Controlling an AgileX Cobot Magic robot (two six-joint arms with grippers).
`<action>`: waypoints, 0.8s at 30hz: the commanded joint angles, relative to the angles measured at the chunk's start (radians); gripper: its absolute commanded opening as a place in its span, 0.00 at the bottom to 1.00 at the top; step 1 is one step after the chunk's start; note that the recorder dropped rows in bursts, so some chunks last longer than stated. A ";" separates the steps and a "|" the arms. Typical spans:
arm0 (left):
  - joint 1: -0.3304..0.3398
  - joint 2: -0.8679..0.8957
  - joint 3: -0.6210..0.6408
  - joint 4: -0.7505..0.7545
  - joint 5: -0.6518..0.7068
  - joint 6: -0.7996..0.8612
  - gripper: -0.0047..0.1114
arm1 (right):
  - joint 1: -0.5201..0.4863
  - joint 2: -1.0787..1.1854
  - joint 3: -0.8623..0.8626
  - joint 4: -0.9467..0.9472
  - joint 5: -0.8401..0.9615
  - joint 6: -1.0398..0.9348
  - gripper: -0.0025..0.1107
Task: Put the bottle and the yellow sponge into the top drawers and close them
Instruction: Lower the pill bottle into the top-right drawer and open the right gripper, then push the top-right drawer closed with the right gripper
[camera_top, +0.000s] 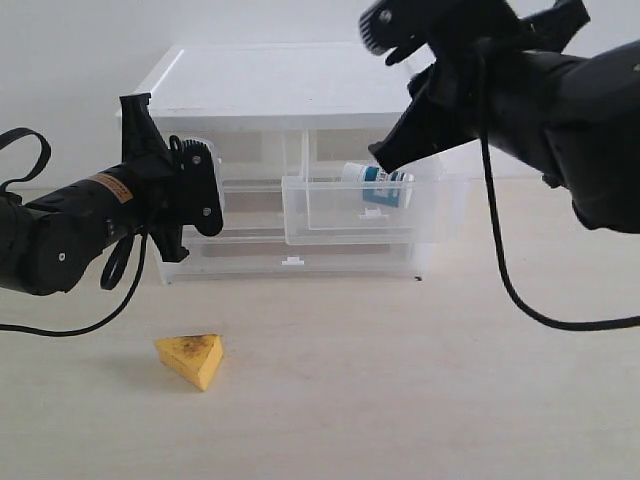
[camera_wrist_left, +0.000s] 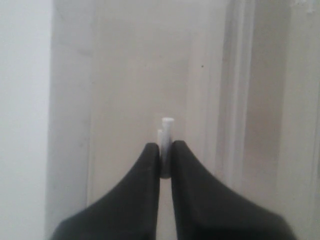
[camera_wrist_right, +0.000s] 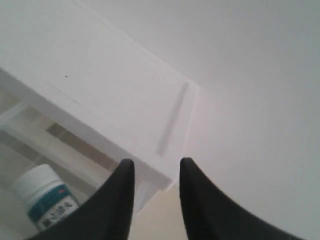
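The bottle (camera_top: 385, 185) lies inside the pulled-out top right drawer (camera_top: 440, 205); in the right wrist view the bottle (camera_wrist_right: 45, 197) shows its white cap and teal label. My right gripper (camera_top: 380, 158) hangs just above that drawer, and its jaws (camera_wrist_right: 156, 167) are open with nothing between them. My left gripper (camera_top: 212, 195) is at the front of the top left drawer (camera_top: 250, 160). In the left wrist view it (camera_wrist_left: 165, 147) is shut on the drawer's white tab handle (camera_wrist_left: 167, 125). The yellow sponge (camera_top: 192, 358) lies on the table in front of the cabinet, left of centre.
The white drawer cabinet (camera_top: 280, 80) stands at the back of the pale wooden table (camera_top: 400, 400). Two wider drawers sit under the top pair, the lowest with a small handle (camera_top: 292, 262). A black cable (camera_top: 520, 300) hangs from the right arm.
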 joint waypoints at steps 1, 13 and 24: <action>0.012 0.005 -0.035 -0.033 -0.128 -0.027 0.07 | 0.000 -0.028 0.011 0.224 0.127 0.029 0.34; 0.012 0.005 -0.035 -0.033 -0.128 -0.034 0.07 | 0.000 -0.023 0.147 0.344 0.241 0.247 0.56; 0.012 0.005 -0.035 -0.033 -0.130 -0.034 0.07 | 0.000 0.102 0.144 0.331 0.276 0.308 0.57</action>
